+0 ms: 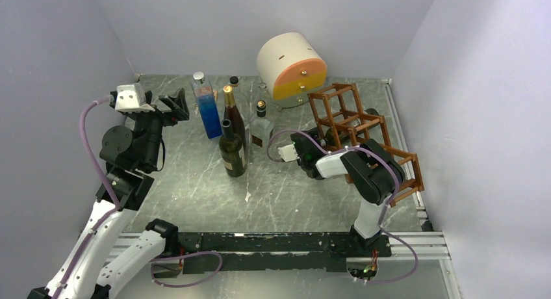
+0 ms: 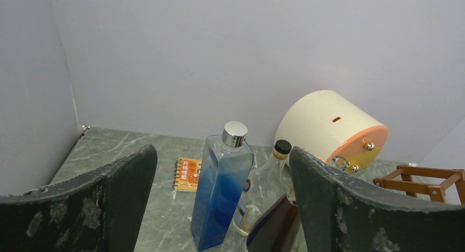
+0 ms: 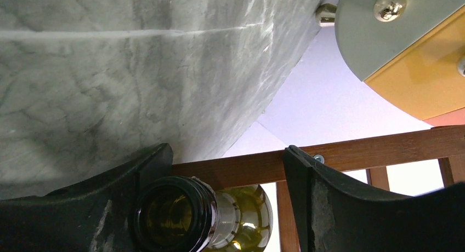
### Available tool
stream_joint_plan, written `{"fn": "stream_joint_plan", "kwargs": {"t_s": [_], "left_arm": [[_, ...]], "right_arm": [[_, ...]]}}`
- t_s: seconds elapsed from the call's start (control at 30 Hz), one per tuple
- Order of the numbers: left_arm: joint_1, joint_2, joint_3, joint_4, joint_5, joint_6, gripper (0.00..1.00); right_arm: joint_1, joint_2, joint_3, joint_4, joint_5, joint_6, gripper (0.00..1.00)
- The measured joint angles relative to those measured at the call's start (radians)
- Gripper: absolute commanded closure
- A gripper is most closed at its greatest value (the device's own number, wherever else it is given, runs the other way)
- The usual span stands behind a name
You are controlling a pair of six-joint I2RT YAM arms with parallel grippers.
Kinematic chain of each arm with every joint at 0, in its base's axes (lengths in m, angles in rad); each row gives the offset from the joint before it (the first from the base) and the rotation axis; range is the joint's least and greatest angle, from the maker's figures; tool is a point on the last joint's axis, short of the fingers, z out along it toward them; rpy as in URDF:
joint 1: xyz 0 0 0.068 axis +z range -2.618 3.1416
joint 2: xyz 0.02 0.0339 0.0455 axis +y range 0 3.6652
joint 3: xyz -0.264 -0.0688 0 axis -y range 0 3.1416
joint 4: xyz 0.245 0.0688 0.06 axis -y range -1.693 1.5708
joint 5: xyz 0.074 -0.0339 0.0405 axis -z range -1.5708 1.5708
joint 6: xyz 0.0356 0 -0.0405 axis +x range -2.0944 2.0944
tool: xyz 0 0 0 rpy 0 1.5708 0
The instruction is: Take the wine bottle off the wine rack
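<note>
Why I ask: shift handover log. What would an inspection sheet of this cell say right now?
Surface: marbled grey-green table, a few white flecks mid-table.
Job's things: wine rack at the right; wine bottle lying in it, open mouth toward the right wrist camera.
Clutter: blue bottle, other upright bottles beside it, round cream drawer box, orange notepad.
Grippers: left gripper open, raised, empty; right gripper open, fingers either side of the bottle's neck.
Cables: purple cables along both arms, one loop at the base rail.
Surroundings: plain pale walls on three sides.
</note>
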Motion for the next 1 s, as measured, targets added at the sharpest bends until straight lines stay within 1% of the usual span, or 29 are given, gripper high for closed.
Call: {"fn": "stream_joint_plan", "kwargs": {"t_s": [0.07, 0.37, 0.43, 0.47, 0.5, 0.53, 0.57, 0.7, 0.87, 1.0], "left_arm": [[-0.002, 0.0, 0.0, 0.0, 0.0, 0.0, 0.06], [-0.005, -0.001, 0.0, 0.0, 0.001, 0.0, 0.06], [-0.006, -0.002, 0.0, 0.0, 0.001, 0.001, 0.06], [-0.006, -0.002, 0.0, 0.0, 0.001, 0.0, 0.06], [-0.006, -0.003, 0.0, 0.0, 0.001, 0.001, 0.06], [-0.006, -0.003, 0.0, 0.0, 0.001, 0.001, 0.06], [-0.006, -0.003, 0.0, 0.0, 0.001, 0.001, 0.06], [-0.006, -0.003, 0.0, 0.0, 0.001, 0.001, 0.06], [-0.006, -0.003, 0.0, 0.0, 0.001, 0.0, 0.06], [-0.006, -0.003, 0.0, 0.0, 0.002, 0.0, 0.06]], "right_arm": [[0.0, 0.008, -0.002, 0.022, 0.003, -0.005, 0.26], [0.0, 0.042, -0.003, 0.078, 0.013, -0.024, 0.44], [-0.001, 0.042, -0.005, 0.079, 0.012, -0.026, 0.53], [-0.001, 0.042, -0.007, 0.079, 0.013, -0.029, 0.62], [-0.001, 0.042, -0.01, 0.082, 0.013, -0.035, 0.69], [0.0, 0.042, -0.015, 0.087, 0.015, -0.035, 0.75], [0.0, 0.042, -0.019, 0.09, 0.016, -0.045, 0.78], [0.005, 0.042, -0.021, 0.097, 0.024, -0.05, 0.86], [0.015, 0.042, -0.032, 0.115, 0.047, -0.062, 1.0], [0.033, 0.042, -0.044, 0.13, 0.085, -0.079, 1.0]]}}
